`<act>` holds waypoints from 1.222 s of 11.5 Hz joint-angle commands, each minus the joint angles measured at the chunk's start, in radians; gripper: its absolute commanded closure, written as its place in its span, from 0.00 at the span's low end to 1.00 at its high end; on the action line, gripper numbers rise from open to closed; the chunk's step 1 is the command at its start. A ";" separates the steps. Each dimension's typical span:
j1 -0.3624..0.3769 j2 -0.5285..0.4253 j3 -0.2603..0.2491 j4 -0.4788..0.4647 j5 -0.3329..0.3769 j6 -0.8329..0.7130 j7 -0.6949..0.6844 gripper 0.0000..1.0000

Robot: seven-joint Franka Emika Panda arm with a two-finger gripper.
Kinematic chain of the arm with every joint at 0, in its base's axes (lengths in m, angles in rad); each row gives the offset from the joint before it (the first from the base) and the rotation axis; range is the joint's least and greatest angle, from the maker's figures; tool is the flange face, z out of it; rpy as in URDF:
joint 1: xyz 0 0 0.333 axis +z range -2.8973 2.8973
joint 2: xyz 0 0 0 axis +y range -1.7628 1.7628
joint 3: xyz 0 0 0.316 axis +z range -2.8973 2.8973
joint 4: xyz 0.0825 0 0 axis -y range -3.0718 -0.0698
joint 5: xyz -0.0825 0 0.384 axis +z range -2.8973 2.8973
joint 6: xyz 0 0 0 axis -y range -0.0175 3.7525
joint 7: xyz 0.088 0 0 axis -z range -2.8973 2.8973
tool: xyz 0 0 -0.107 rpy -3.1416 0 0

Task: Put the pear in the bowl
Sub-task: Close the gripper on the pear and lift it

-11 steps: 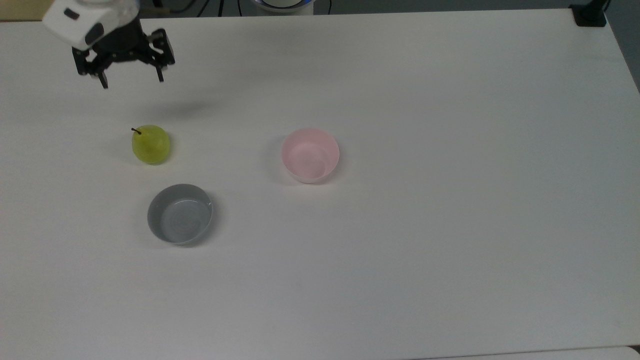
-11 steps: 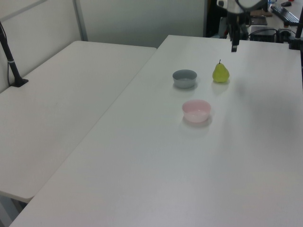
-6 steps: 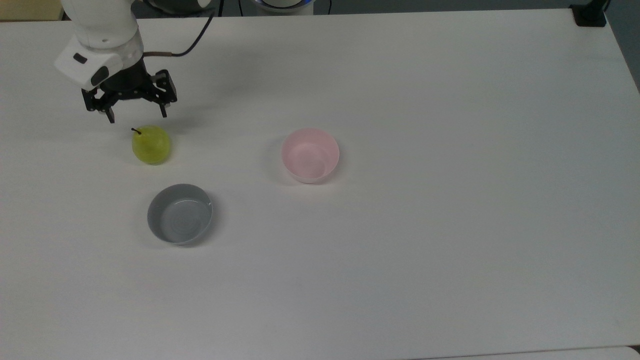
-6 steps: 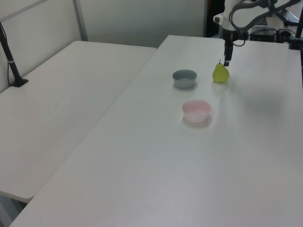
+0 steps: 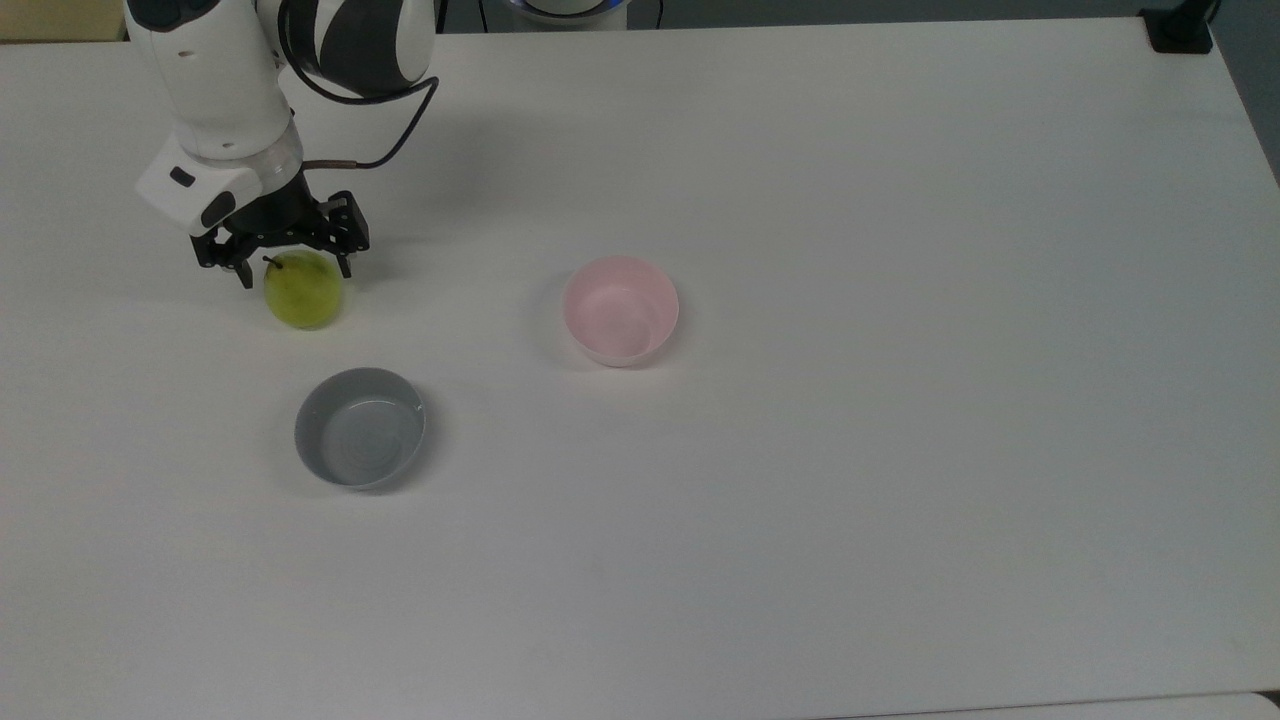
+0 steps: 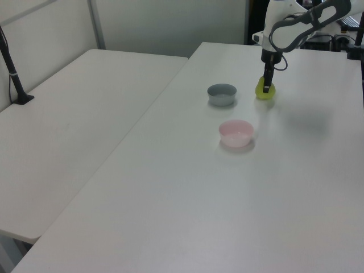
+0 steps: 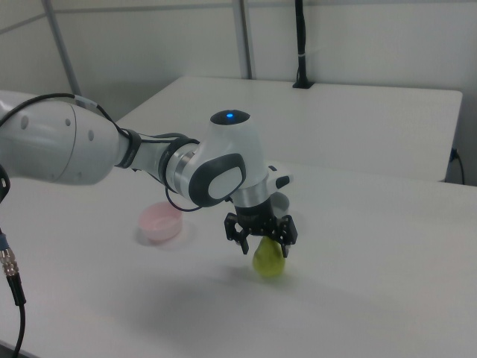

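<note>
One white table [image 5: 800, 500] carries everything here: the arm [image 5: 215, 90] reaching in from the top view's far left, two bowls, and the pear. Over the last second the arm has dropped from well above the far-left corner down toward the fruit, so the approach is nearly done and the grasp is the step in hand; nothing has been lifted yet.

The grey bowl [image 5: 360, 428] sits nearest, and the bowl [image 5: 620, 310], pale pink and deeper, stands well apart to the top view's right of the pear. Both are empty.

The gripper [image 5: 295, 272] is spread wide and holds nothing. Its fingers straddle the upper part of the pear [image 5: 305, 295], one on each side, as the right view shows with the fruit [image 7: 269, 259] resting on the table and its top between the fingertips. Whether either finger touches the skin I cannot tell. The pear stands on the table, stem up, just beyond the grey bowl.
</note>
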State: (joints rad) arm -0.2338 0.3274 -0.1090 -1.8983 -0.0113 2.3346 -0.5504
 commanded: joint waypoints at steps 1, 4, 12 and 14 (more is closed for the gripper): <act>0.007 0.024 -0.006 -0.010 0.016 0.070 0.010 0.18; 0.008 0.025 -0.006 -0.008 0.016 0.072 0.009 0.72; 0.042 -0.172 0.049 0.039 0.016 -0.216 0.065 0.77; 0.074 -0.205 0.083 0.118 0.016 -0.356 0.180 0.77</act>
State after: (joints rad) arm -0.1995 0.1788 -0.0582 -1.8337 -0.0089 2.1236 -0.4841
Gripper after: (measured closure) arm 0.300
